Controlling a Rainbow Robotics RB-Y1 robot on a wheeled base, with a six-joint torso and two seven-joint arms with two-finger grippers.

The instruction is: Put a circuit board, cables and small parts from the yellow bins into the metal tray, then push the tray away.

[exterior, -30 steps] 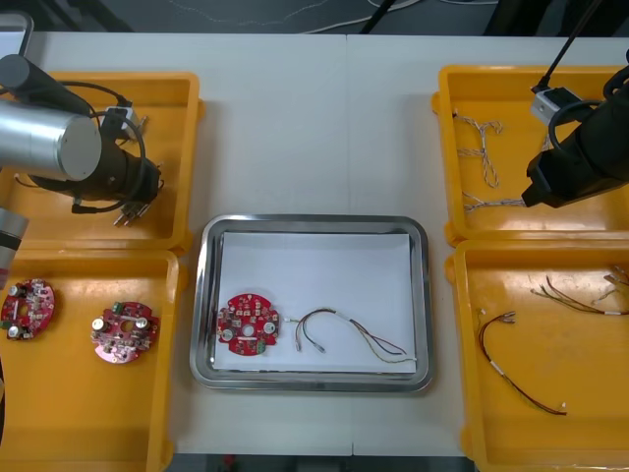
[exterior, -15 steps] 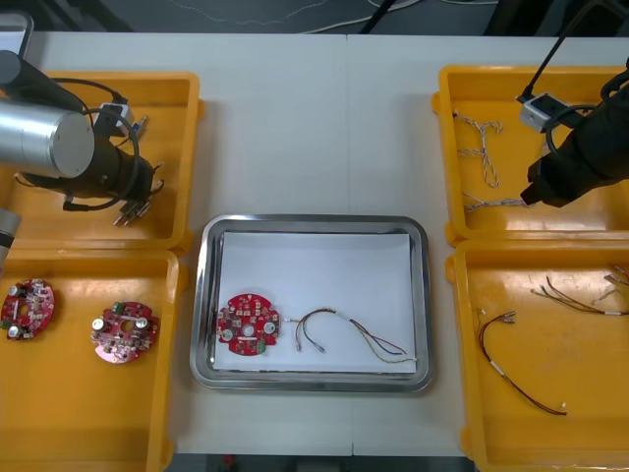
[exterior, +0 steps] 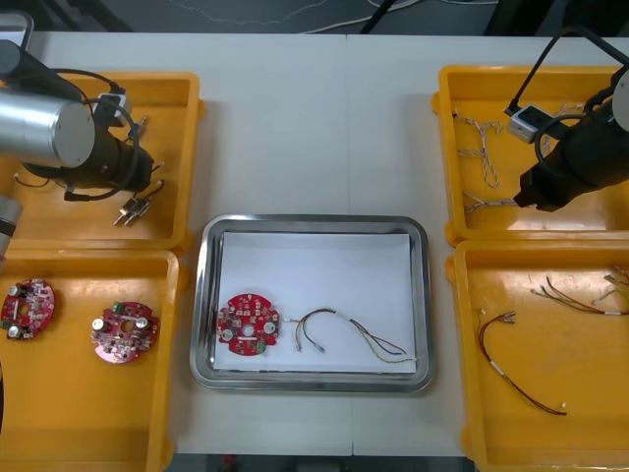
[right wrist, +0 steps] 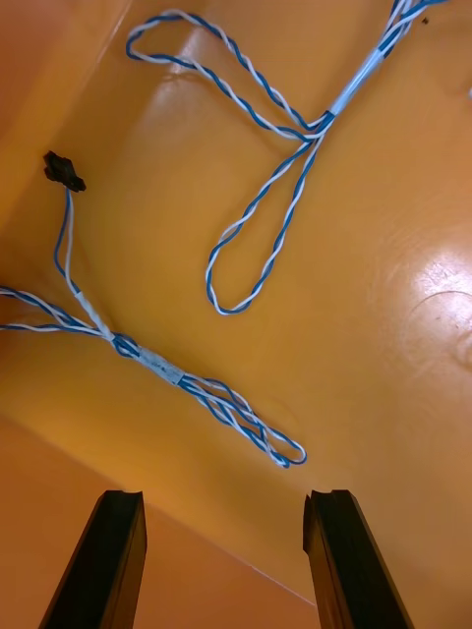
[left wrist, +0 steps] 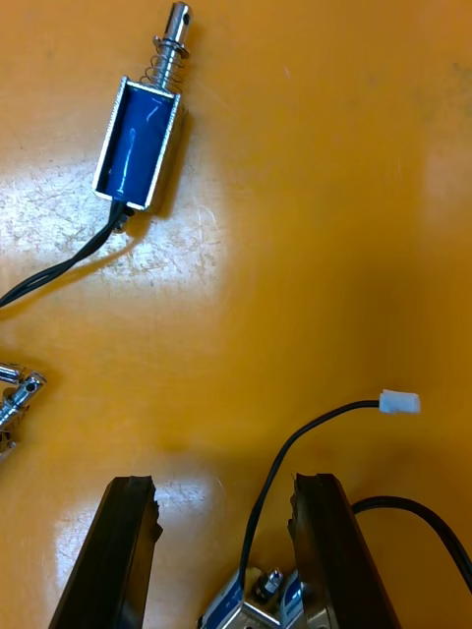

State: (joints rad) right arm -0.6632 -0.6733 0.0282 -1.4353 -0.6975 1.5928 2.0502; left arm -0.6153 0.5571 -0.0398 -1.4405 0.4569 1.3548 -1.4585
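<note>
The metal tray [exterior: 208, 295], white inside, holds a round red circuit board [exterior: 249, 323] and a cable [exterior: 356, 334]. My right gripper [exterior: 526, 197] hangs open over the upper right yellow bin [exterior: 447, 147]. In the right wrist view the right gripper [right wrist: 226, 511] is just short of a twisted blue and white cable [right wrist: 177, 378], with a second one [right wrist: 265, 177] farther off. My left gripper [exterior: 147, 179] is low in the upper left bin [exterior: 182, 108]. It [left wrist: 226, 501] is open, with a small metal part [left wrist: 258, 600] and its black wire by one finger. A blue small metal part [left wrist: 143, 138] lies ahead.
Two more red circuit boards [exterior: 27, 305] [exterior: 125, 331] lie in the lower left bin [exterior: 167, 393]. The lower right bin [exterior: 462, 374] holds red and yellow cables [exterior: 521, 364]. More small metal parts [exterior: 133, 208] lie near the left gripper.
The right arm has swung left and lower over the twisted cables in its bin. The left arm has shifted slightly back within the upper left bin. The tray's contents have not moved.
</note>
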